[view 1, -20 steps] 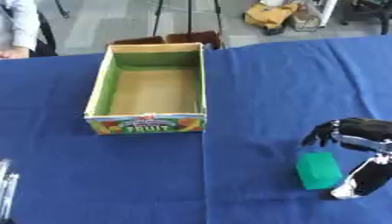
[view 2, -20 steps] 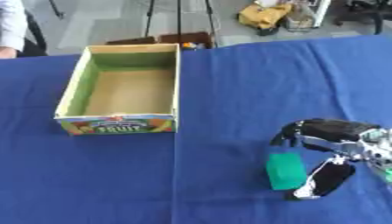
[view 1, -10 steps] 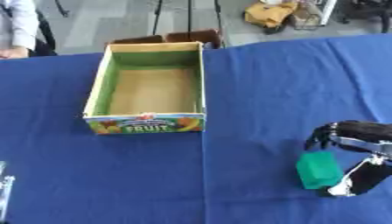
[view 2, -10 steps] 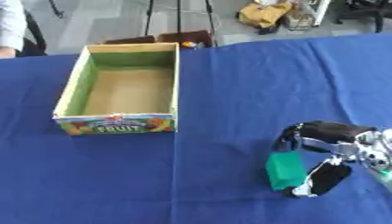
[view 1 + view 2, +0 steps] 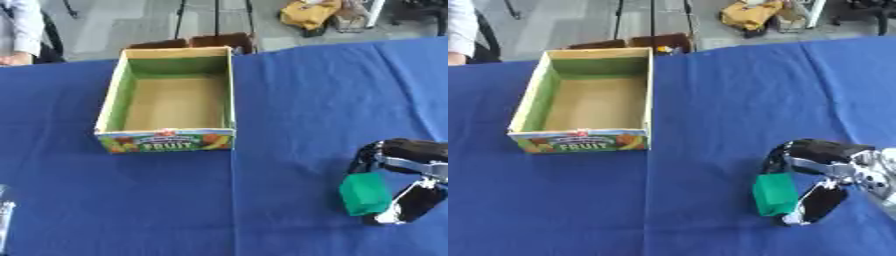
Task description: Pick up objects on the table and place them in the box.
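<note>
A small green block lies on the blue tablecloth at the lower right. My right hand is bent around it, fingers arched over its far side and the thumb down at its near right side, touching it. The cardboard fruit box stands open in the upper left middle, with nothing visible inside. Only a sliver of my left hand shows at the lower left edge.
The blue cloth covers the whole table. A person's sleeve shows at the far left edge. Brown boxes and a yellow bag sit on the floor beyond the table.
My right hand has drawn its fingers and thumb closer around the green block. The block and the box stay where they were.
</note>
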`<action>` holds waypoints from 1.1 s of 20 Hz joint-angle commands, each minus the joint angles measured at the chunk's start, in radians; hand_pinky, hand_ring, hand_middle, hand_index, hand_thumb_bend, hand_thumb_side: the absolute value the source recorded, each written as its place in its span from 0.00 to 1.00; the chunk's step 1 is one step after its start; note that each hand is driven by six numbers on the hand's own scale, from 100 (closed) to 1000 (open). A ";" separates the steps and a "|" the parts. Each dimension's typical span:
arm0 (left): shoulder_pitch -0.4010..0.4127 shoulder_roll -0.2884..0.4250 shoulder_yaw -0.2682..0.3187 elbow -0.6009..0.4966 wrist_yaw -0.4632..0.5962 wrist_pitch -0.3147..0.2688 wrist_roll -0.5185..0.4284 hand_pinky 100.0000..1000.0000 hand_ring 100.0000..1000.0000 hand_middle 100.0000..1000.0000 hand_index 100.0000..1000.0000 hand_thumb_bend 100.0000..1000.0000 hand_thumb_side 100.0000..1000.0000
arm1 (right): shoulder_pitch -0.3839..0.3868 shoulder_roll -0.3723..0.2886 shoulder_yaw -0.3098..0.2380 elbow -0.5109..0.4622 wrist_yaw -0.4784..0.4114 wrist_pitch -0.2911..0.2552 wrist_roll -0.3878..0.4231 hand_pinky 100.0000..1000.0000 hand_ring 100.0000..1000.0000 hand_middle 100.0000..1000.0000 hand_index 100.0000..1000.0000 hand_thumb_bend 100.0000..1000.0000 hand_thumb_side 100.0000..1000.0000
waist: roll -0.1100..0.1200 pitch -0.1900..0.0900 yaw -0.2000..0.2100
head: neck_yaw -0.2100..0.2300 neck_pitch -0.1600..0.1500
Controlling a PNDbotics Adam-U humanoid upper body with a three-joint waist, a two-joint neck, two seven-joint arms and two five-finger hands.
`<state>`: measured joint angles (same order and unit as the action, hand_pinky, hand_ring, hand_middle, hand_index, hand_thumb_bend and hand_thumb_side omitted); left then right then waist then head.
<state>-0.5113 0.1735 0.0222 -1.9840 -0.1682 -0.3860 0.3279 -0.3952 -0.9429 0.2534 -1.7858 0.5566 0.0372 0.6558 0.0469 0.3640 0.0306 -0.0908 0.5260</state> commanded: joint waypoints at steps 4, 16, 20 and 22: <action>-0.013 0.004 -0.002 -0.016 0.004 0.003 0.001 0.76 0.92 0.90 1.00 0.00 1.00 | -0.010 -0.021 -0.008 0.012 -0.019 0.023 -0.035 0.60 0.66 0.64 0.71 0.38 0.23 | -0.007 -0.013 0.002 | -0.001 -0.013; -0.013 0.003 -0.003 -0.016 0.004 0.005 -0.001 0.76 0.92 0.90 0.99 0.00 1.00 | -0.025 -0.034 -0.012 -0.025 -0.015 0.044 -0.120 0.53 0.57 0.54 0.63 0.19 0.26 | -0.011 -0.011 -0.002 | 0.000 -0.014; -0.012 0.004 -0.003 -0.016 0.003 0.007 -0.001 0.76 0.92 0.90 0.99 0.00 1.00 | -0.041 -0.045 -0.013 -0.036 -0.011 0.045 -0.139 0.52 0.56 0.52 0.61 0.15 0.27 | -0.012 -0.011 -0.001 | 0.003 -0.013; -0.012 0.004 -0.004 -0.016 0.003 0.007 -0.001 0.76 0.92 0.90 0.99 0.00 1.00 | -0.051 -0.053 -0.014 -0.043 -0.013 0.046 -0.145 0.52 0.56 0.51 0.61 0.14 0.28 | -0.013 -0.011 -0.001 | 0.003 -0.012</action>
<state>-0.5113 0.1731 0.0219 -1.9840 -0.1682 -0.3812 0.3267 -0.4327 -0.9517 0.2531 -1.8069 0.5379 0.0819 0.5192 0.0396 0.3703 0.0300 -0.0902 0.5257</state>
